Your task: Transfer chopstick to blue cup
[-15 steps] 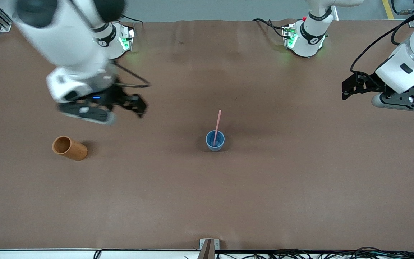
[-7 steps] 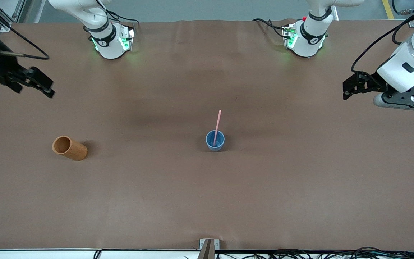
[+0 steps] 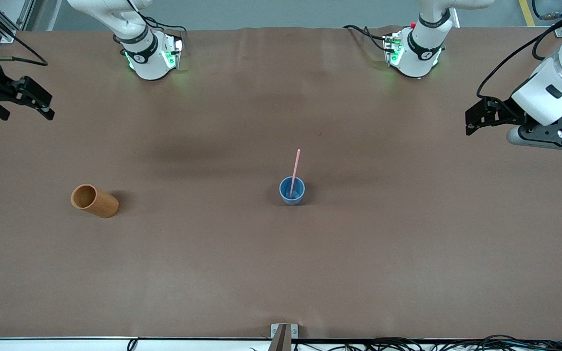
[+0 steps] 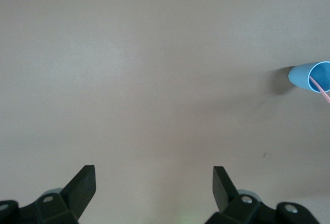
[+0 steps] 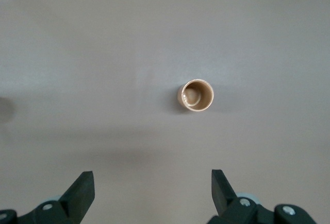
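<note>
The pale pink chopstick [image 3: 295,168] stands in the light-blue cup [image 3: 291,191] at the table's middle and leans away from the front camera. The cup [image 4: 311,76] and the chopstick's lower end [image 4: 320,86] also show in the left wrist view. My right gripper [image 3: 27,101] is open and empty, raised over the table's edge at the right arm's end. My left gripper [image 3: 476,117] is open and empty, raised over the left arm's end of the table. Both wrist views show the jaws wide apart with nothing between them.
An orange-brown cylindrical cup [image 3: 93,200] stands toward the right arm's end of the table, about as near to the front camera as the blue cup. It also shows in the right wrist view [image 5: 197,96], empty inside. The brown tabletop [image 3: 281,273] is otherwise bare.
My right arm has swung out to the table's edge at its own end. The left arm, the cups and the chopstick have not moved.
</note>
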`<state>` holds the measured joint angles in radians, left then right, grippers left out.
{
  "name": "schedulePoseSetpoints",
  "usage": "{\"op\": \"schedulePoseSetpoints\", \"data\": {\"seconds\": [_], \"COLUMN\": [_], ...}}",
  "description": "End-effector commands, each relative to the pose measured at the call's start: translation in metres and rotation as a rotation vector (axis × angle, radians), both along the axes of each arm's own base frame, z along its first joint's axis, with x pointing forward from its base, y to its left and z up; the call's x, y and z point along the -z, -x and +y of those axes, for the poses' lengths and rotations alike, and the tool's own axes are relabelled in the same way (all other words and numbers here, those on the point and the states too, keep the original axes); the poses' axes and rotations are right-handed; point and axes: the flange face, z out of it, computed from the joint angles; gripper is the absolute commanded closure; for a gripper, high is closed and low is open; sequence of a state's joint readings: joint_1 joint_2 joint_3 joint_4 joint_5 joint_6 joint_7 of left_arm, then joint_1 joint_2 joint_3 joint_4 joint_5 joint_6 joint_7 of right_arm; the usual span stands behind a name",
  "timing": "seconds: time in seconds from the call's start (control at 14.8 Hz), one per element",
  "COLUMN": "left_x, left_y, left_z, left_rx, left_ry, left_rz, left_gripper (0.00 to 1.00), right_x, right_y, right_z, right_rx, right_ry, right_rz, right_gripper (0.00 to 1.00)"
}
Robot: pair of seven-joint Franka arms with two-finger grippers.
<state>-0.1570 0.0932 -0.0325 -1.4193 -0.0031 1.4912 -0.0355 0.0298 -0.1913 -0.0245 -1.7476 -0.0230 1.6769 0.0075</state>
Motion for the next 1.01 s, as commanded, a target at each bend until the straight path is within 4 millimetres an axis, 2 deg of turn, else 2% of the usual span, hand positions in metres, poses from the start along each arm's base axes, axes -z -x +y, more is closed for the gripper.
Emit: {"op": "schedulePoseSetpoints", "data": {"seconds": [0.0, 0.13, 0.4, 0.61, 0.74, 0.94], "left_x": [-0.005, -0.005, -0.005, -0.005, -0.005, -0.005], "left_y": [-0.001, -0.001, -0.001, -0.001, -0.001, -0.001], "left_z": [0.001, 0.001, 0.001, 0.001, 0.001, 0.001], "left_rx": [-0.003, -0.002, 0.0, 0.004, 0.006, 0.004], "left_ry": [0.013, 0.011, 0.012, 0.01, 0.011, 0.01], "left_rz": [-0.01, -0.009, -0.01, -0.011, -0.009, -0.011], "left_gripper": [0.0, 0.0, 0.0, 0.0, 0.0, 0.0], "right_x": [-0.02, -0.027, -0.038, -0.037, -0.036, -0.019], "right_y": [0.001, -0.012, -0.03, -0.039, -0.044, -0.042], "right_z": [-0.028, -0.04, -0.036, -0.02, -0.016, -0.012], "right_rx": [0.015, 0.009, -0.004, -0.034, -0.056, -0.102], "right_ry": [0.015, 0.008, 0.006, 0.004, 0.002, -0.003], "right_rz": [-0.045, -0.022, 0.018, 0.086, 0.094, 0.136], "right_gripper": [0.0, 0.0, 0.0, 0.0, 0.0, 0.0]}}
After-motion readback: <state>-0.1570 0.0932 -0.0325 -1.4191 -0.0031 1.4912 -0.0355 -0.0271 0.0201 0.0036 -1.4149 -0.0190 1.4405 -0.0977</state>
